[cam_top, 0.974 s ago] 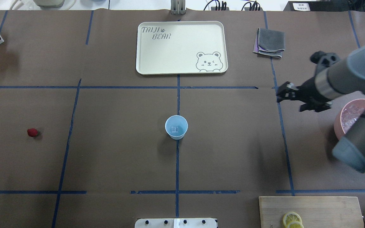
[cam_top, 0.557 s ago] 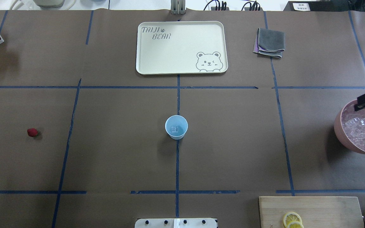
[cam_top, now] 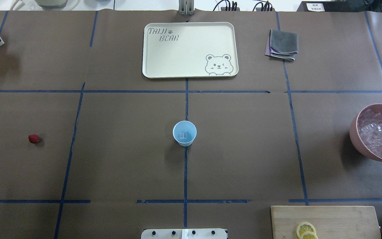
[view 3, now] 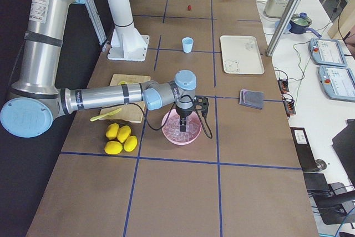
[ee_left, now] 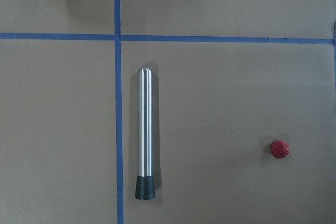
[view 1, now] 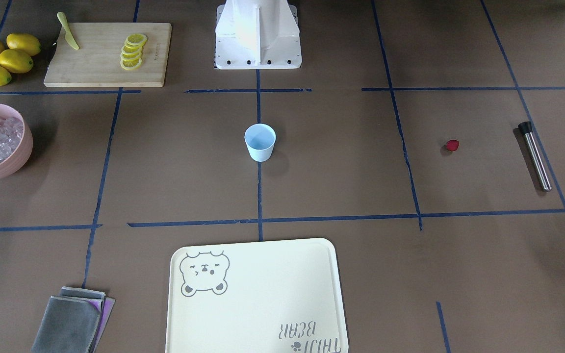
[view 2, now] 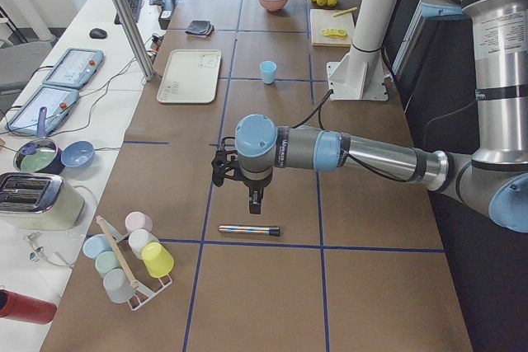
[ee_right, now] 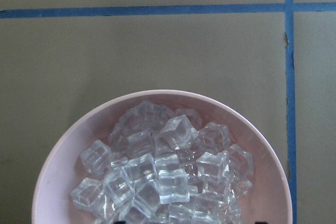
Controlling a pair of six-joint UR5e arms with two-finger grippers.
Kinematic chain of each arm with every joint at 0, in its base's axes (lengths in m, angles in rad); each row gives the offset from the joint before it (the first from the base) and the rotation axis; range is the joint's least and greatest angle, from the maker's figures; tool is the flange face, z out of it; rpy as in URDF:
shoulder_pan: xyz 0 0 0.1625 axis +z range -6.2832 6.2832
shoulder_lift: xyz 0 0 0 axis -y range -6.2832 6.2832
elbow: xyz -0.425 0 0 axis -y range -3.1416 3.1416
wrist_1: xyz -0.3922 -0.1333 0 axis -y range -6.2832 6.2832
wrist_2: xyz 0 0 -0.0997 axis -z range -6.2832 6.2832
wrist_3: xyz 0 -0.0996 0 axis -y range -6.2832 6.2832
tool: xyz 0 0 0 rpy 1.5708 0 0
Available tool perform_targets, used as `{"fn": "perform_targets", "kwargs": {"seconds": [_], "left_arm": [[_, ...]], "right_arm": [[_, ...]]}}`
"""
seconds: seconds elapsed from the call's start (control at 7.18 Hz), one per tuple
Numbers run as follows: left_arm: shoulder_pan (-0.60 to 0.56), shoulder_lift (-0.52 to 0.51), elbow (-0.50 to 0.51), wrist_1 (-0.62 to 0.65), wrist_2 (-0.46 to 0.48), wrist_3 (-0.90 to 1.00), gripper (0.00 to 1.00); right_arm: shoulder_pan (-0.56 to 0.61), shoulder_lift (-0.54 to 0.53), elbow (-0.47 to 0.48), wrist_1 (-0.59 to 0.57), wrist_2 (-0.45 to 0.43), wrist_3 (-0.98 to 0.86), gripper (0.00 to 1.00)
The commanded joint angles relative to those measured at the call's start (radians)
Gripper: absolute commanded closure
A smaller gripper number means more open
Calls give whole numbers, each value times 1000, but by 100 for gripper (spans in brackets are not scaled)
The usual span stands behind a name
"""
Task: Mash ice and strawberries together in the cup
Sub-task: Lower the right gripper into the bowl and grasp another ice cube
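Inventory of the desk is recorded as follows. One cup (cam_top: pixel 184 133) is found upright at the desk's middle, on the centre tape line, with ice (cam_top: pixel 182 135) seen at its bottom; the number of pieces there cannot be told. One strawberry (cam_top: pixel 33 138) is found lying alone toward the desk's left edge, well apart from the cup. One steel muddler (ee_left: pixel 145 132) is laid flat nearer that edge, beside a tape line. One pink bowl (cam_top: pixel 355 132) is set at the right edge and is heaped with many ice cubes (ee_right: pixel 157 177). The right gripper (view 3: pixel 183 122) is held over this bowl, pointing down; its fingers are spread. The left gripper (view 2: pixel 253 203) is held above the muddler; whether its fingers are spread or pressed together cannot be told. One cream tray (cam_top: pixel 148 49) is placed at the middle of the far edge, with one stack of folded cloths (cam_top: pixel 282 44) to its right. One wooden board (view 1: pixel 96 63) at the near right corner carries one knife (view 1: pixel 68 37) and one row of overlapping lemon slices (view 1: pixel 132 51). Four whole lemons (view 1: pixel 15 60) are grouped beside it.
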Motion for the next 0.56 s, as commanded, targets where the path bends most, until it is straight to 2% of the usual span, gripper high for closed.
{"fn": "perform_targets", "kwargs": {"seconds": [0.0,0.42], "left_arm": [[1,0,-1,0,0,0,0],[0,2,2,-2,0,2,0]], "right_arm": [[-67,34,-30,2,-2,-23,15],[-84,41,-101,28,-2,-22,15]]}}
